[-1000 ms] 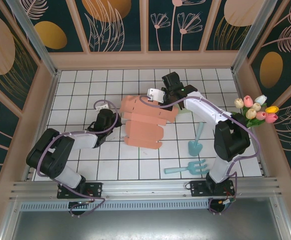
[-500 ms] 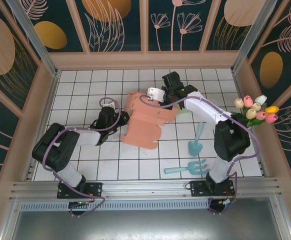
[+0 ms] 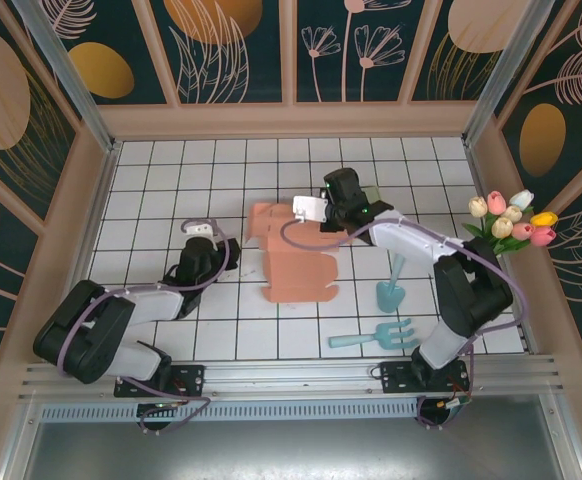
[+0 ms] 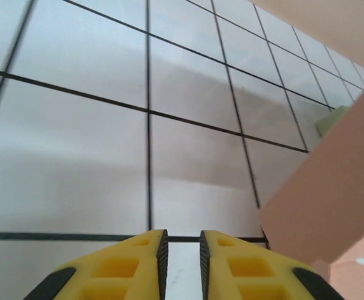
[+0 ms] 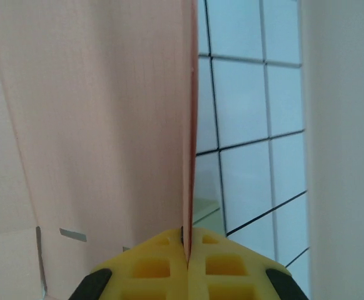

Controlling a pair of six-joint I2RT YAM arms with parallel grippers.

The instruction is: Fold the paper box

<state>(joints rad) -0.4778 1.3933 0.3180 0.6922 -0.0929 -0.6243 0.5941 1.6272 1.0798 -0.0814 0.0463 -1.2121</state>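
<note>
The paper box (image 3: 298, 256) is a flat salmon-pink cardboard cutout lying on the tiled table, with one edge raised. My right gripper (image 3: 329, 222) is at the box's far right corner. In the right wrist view its yellow fingers (image 5: 163, 265) are shut on the thin edge of the paper box (image 5: 101, 119), and the gripper (image 5: 186, 245) pinches that sheet upright. My left gripper (image 3: 227, 248) sits low on the table just left of the box and apart from it. Its jaws (image 4: 181, 250) stand slightly open over bare tile, and the box (image 4: 332, 194) shows to their right.
A teal trowel (image 3: 391, 283) and a teal hand rake (image 3: 375, 336) lie right of the box, near the front. A bunch of tulips (image 3: 512, 220) leans at the right wall. Wooden walls enclose the table; bare tiles lie at the far left.
My left gripper has let go of the box's left edge, opened a little and drawn back left. The box has dropped flatter and shifted toward the right gripper, which keeps its hold.
</note>
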